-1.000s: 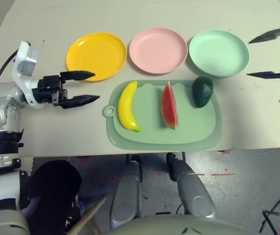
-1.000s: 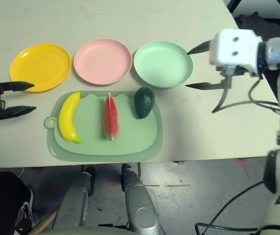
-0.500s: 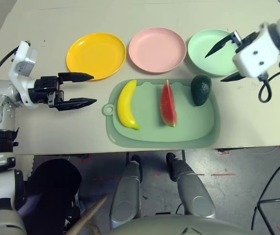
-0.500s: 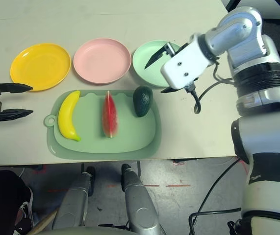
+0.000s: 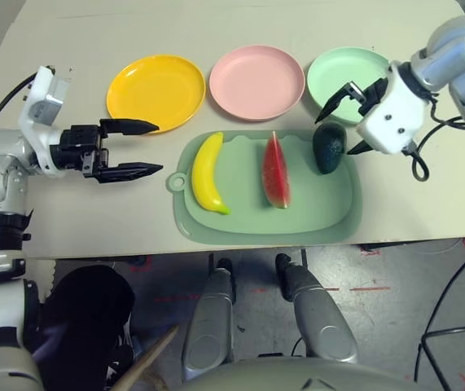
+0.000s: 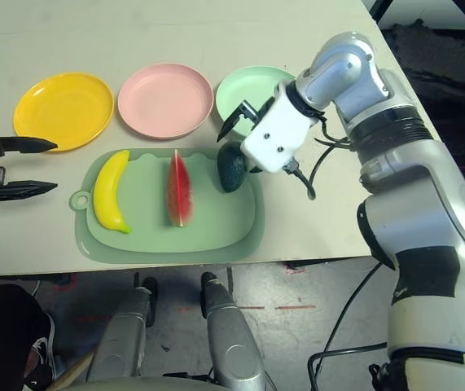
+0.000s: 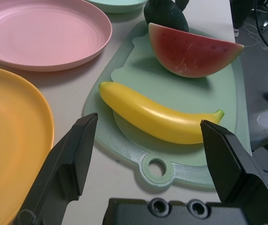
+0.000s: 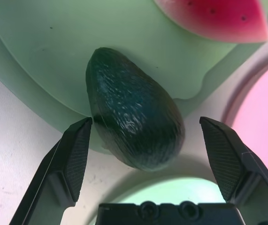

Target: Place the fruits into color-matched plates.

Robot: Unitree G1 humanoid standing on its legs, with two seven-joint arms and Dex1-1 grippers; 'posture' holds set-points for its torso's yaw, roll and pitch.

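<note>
The robot's silver metal right arm (image 6: 411, 187) has black ribbed bands, a black patch, a white wrist housing (image 6: 278, 137) with dark screws, and loose black cables (image 6: 312, 177).

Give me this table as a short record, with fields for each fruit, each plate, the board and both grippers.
banana: yellow, on the board's left part
watermelon wedge: red, between banana and avocado
avocado: dark green, at the board's far right corner
board: pale green, nearer the robot than the plates
plates, left to right: yellow-orange, pink, mint green; no fruit on any
left gripper: open, beside the board
right gripper: open, over the avocado, not gripping it
</note>
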